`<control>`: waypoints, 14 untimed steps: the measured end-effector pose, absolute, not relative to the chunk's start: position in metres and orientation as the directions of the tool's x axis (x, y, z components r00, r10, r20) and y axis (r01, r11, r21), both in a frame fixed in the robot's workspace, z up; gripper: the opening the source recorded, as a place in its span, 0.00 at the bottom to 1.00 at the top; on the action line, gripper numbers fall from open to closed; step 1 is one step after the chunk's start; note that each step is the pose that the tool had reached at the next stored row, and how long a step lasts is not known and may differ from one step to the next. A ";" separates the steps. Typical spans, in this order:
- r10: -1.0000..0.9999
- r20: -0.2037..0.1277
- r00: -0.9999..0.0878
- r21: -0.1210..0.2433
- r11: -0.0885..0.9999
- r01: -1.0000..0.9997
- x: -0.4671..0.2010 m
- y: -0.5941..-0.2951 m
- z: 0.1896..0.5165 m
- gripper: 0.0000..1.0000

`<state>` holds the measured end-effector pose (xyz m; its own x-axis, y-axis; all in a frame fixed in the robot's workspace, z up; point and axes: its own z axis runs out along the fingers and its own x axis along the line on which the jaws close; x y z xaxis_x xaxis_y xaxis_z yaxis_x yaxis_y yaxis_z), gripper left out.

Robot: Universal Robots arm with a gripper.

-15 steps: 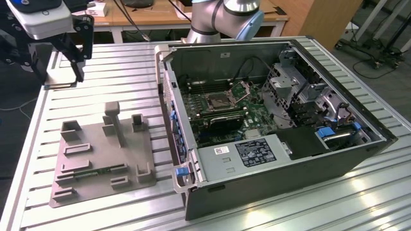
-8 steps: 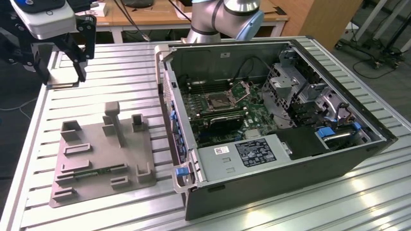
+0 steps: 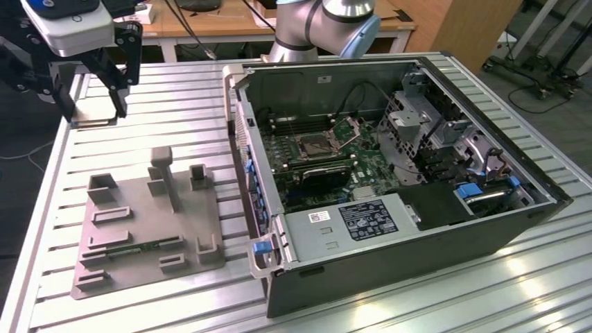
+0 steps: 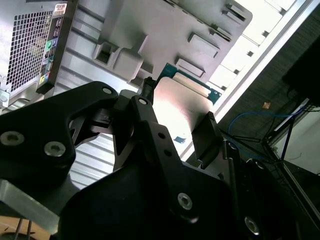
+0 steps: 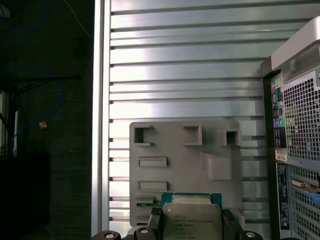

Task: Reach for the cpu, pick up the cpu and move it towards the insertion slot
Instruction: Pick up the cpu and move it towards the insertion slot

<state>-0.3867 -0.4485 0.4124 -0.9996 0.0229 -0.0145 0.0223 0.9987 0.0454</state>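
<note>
Cpu [image 5: 192, 221] is gripped edge-on in the clenched tool [image 3: 93, 114], held clear above the surface [image 3: 185, 90]; the insertion slot [image 3: 315, 146] is seen well apart toward the exterior view's right, lower, inside the open case [image 3: 398, 267].

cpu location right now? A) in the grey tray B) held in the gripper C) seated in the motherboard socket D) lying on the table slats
B: in the first wrist view the cpu sits clamped between the fingers of the gripper, lifted off the grey tray.
</note>
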 end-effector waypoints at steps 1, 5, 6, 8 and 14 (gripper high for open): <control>0.023 -0.015 -1.000 0.045 0.999 0.022 -0.386 -0.448 0.412 0.54; 0.023 -0.015 -1.000 0.045 0.999 0.022 -0.385 -0.448 0.412 0.54; 0.023 -0.015 -1.000 0.045 0.999 0.022 -0.384 -0.448 0.412 0.54; 0.023 -0.015 -1.000 0.045 0.999 0.022 -0.384 -0.449 0.412 0.54; 0.023 -0.015 -1.000 0.045 0.999 0.022 -0.381 -0.448 0.412 0.54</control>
